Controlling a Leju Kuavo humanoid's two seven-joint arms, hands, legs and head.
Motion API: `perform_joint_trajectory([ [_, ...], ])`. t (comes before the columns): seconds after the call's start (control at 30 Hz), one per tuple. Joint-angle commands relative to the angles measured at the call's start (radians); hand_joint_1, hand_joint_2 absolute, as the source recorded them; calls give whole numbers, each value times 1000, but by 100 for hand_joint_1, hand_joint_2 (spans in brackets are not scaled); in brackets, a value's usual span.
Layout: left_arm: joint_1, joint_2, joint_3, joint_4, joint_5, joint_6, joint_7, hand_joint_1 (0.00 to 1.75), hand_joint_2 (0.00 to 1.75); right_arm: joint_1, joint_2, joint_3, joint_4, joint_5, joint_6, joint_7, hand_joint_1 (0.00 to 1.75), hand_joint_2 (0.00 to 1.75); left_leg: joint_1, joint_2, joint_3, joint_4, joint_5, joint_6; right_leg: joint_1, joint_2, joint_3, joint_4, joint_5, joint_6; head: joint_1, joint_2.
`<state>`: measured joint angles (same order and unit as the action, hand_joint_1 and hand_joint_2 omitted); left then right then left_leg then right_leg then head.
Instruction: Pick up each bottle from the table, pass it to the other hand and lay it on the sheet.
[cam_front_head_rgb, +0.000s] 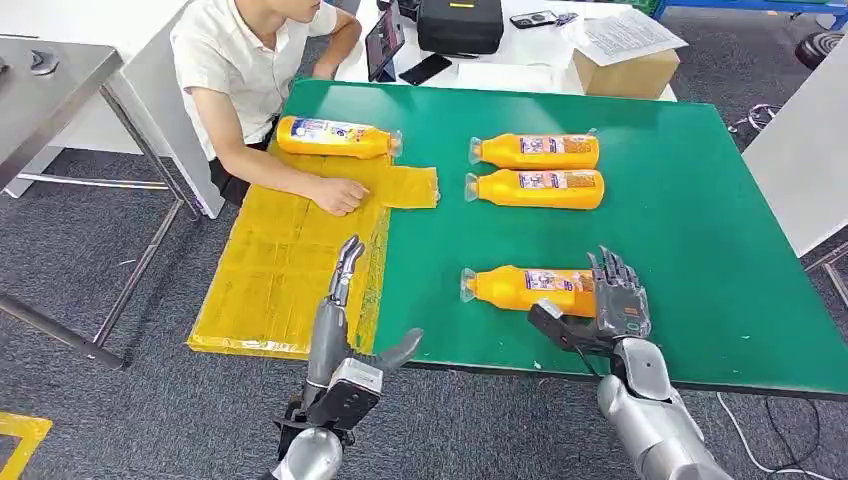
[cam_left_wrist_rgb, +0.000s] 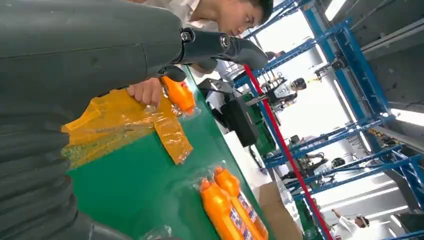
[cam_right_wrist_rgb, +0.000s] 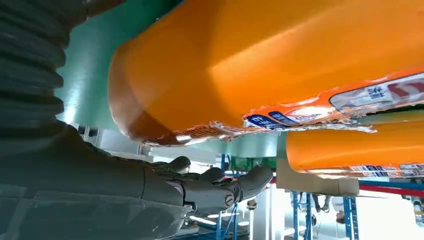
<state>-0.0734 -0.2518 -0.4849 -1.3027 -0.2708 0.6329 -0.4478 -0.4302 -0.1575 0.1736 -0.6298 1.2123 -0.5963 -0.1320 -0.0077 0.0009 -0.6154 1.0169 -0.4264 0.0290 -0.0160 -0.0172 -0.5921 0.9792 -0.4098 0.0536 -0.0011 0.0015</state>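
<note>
My left hand (cam_front_head_rgb: 345, 325) hung open and empty beside the yellow sheet (cam_front_head_rgb: 285, 262). The nearest bottle (cam_front_head_rgb: 528, 289) lay sideways on the table (cam_front_head_rgb: 700, 250); it looked rigid, slick and fairly heavy. My right hand (cam_front_head_rgb: 608, 300) was spread around its base without gripping; the broad body seemed the safest hold.

you can't tell whether the right hand (cam_front_head_rgb: 615, 300) touches the nearest bottle (cam_front_head_rgb: 525, 289); its base end sits behind the fingers. labels too small to read. right wrist view crops that bottle (cam_right_wrist_rgb: 280, 65).
</note>
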Motion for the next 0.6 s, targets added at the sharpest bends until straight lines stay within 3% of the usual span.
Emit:
perform_joint_trajectory([
  [0.03,-24,29,-25,36,8,4,7,0,175,-32,6,39,136,5,61,22,0,175,1,1,4,-2,-1,-2,1,1,4,-2,0,-2,0,0],
  [0.17,-24,29,-25,36,8,4,7,0,175,-32,6,39,136,5,61,22,0,175,1,0,5,-1,0,-2,1,0,5,-2,0,-2,0,0],
  [0.23,-23,31,-26,34,9,2,10,0,175,-36,1,43,141,-4,119,25,0,175,1,0,6,-1,0,-2,1,0,6,-2,0,-2,0,0],
  [0.27,-22,32,-26,32,10,1,11,0,175,-37,-7,52,139,-3,148,25,49,175,2,0,7,-1,0,-2,2,1,6,-2,0,-3,0,0],
  [0.3,-21,33,-27,30,10,0,11,0,175,-38,-9,49,141,-11,165,23,161,175,1,-1,6,-2,0,-2,1,0,6,-2,0,-2,0,0],
  [0.33,-20,34,-29,28,10,-3,12,0,175,-37,-11,47,143,-24,194,15,175,175,2,0,8,-2,0,-2,1,1,7,-3,0,-3,0,0],
  [0.6,-27,39,-43,36,26,-23,12,0,175,11,-23,-11,112,-257,384,-167,175,175,1,-1,14,-2,0,-2,1,-1,10,-3,0,-2,0,0],
])
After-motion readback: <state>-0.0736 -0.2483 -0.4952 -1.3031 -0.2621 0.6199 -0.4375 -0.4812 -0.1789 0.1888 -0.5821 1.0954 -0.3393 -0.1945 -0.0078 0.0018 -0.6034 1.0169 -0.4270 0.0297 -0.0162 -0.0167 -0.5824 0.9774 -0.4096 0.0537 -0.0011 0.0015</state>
